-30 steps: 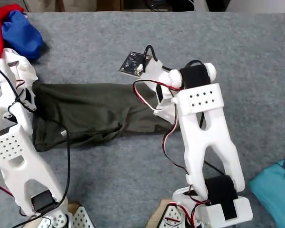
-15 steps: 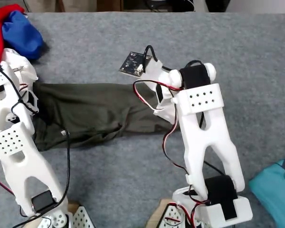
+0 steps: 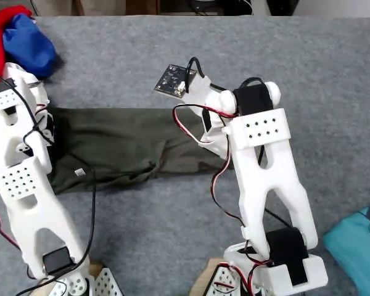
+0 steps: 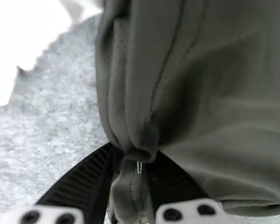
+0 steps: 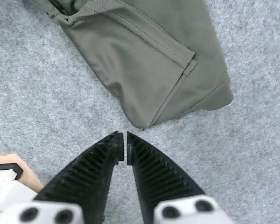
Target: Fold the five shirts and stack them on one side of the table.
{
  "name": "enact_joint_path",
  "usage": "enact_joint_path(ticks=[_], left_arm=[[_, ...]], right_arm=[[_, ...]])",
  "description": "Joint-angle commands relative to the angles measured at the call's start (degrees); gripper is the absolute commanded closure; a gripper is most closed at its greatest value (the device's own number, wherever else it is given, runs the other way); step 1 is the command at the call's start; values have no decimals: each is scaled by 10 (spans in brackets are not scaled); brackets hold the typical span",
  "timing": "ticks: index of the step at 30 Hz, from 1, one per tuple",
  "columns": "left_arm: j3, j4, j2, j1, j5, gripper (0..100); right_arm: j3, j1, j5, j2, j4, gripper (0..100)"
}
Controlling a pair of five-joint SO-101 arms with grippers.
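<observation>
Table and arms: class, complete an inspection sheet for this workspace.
Surface: grey felt-like covering.
Job's things: olive shirt stretched from left arm to right arm; red shirt, blue shirt, white shirt heaped far left; teal shirt at near right edge.
Clutter: nothing seen.
Tools: left tool shut on olive shirt; right tool shut, empty, beside its corner.
Cables: red and white wires on right arm; black cable on left arm.
Surroundings: too cropped to tell.

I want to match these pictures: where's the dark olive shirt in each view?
High view: the olive shirt lies as a long band between the two arms.
Left wrist view: close up, a fold of it pinched in the left gripper.
Right wrist view: its end lies just beyond the shut right gripper.
Shared landmark: the grey table cover under it.
</observation>
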Motion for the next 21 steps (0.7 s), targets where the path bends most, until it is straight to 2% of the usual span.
enact_joint_path(ticks=[1, 7, 10, 15, 21], left_arm=[[3, 4, -21, 15, 1, 981], [22, 4, -109, 63, 25, 981], [51, 4, -161, 97, 25, 981], [105, 4, -251, 157, 27, 981], [119, 4, -324, 250, 76, 981]], right_arm=[[0, 8, -4, -23, -9, 966], [-2, 9, -4, -24, -4, 967], [-2, 32, -19, -34, -7, 967], [-1, 119, -37, -96, -4, 967], [1, 261, -32, -175, -4, 967]])
